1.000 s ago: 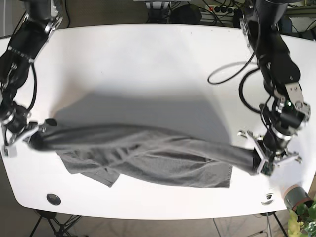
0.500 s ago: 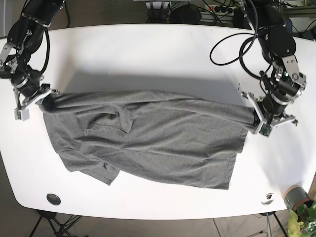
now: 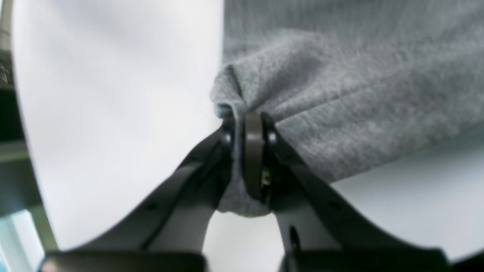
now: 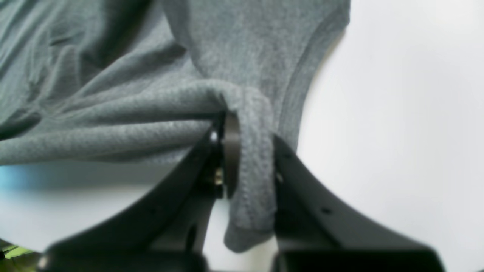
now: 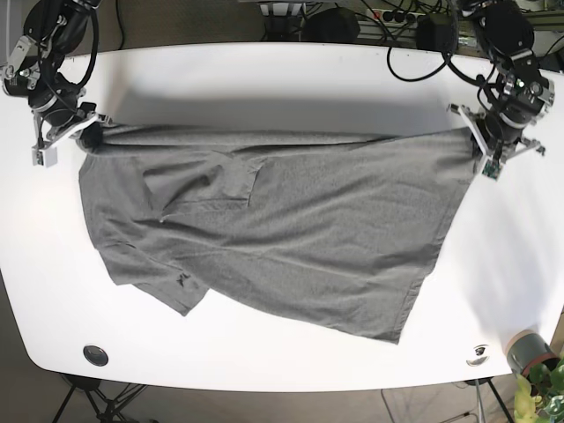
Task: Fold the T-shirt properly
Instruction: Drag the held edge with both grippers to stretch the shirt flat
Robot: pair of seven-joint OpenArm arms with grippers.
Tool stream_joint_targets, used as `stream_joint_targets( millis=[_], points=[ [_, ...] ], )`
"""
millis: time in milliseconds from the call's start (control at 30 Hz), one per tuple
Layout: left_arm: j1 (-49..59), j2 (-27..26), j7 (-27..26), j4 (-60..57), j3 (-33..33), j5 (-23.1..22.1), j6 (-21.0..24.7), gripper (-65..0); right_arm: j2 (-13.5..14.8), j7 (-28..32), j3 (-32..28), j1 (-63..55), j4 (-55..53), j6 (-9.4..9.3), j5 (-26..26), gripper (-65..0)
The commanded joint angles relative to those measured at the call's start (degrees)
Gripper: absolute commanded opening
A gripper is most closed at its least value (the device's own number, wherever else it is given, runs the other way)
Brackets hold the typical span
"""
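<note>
Nearest the camera in the base view, a small black disc (image 5: 95, 355) sat on the white table (image 5: 291, 88) near its front left edge, and a grey pot with a green plant (image 5: 531, 352) stood past the front right corner. Beyond these, the grey T-shirt (image 5: 282, 233) lay spread across the middle of the table, its lower hem running diagonally from the left toward a corner at the front right. A folded patch (image 5: 211, 183) of cloth lay on the left half of the garment. The far edge of the T-shirt was pulled into a nearly straight line between the two grippers.

At the far left, the right gripper (image 5: 77, 134) was clamped on the shirt's far left corner; the right wrist view showed its fingers (image 4: 230, 151) pressed together on a bunched fold of fabric (image 4: 249, 166). At the far right, the left gripper (image 5: 483, 145) pinched the far right corner; the left wrist view showed its fingers (image 3: 252, 151) closed on a fold of cloth (image 3: 302, 98). Black cables (image 5: 414, 66) trailed over the table's far edge behind the left arm.
</note>
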Motion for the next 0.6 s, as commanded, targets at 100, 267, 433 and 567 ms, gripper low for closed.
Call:
stream_joint_targets(
  millis=[100, 267, 433, 567],
  points=[
    [3.9, 1.2, -0.7, 1.2, -1.9, 0.3, 0.4, -65.0, -1.3, 1.1, 0.6, -2.1, 1.2, 0.10, 0.1, -62.9],
    [4.7, 3.1, -0.7, 1.3, -3.8, 0.3, 0.4, -65.0, -2.1, 1.2, 0.5, -3.0, 1.2, 0.10, 0.1, -62.9],
    [1.0, 3.1, -0.7, 2.3, -3.9, 0.3, 0.4, -65.0, -2.9, 1.2, 0.6, -3.1, 1.2, 0.10, -0.2, -62.9],
    [-3.9, 3.1, -0.6, 2.1, -3.8, 0.4, 0.4, -65.0, -2.9, 2.0, 0.6, -3.5, 1.2, 0.10, -0.2, -62.9]
  ],
)
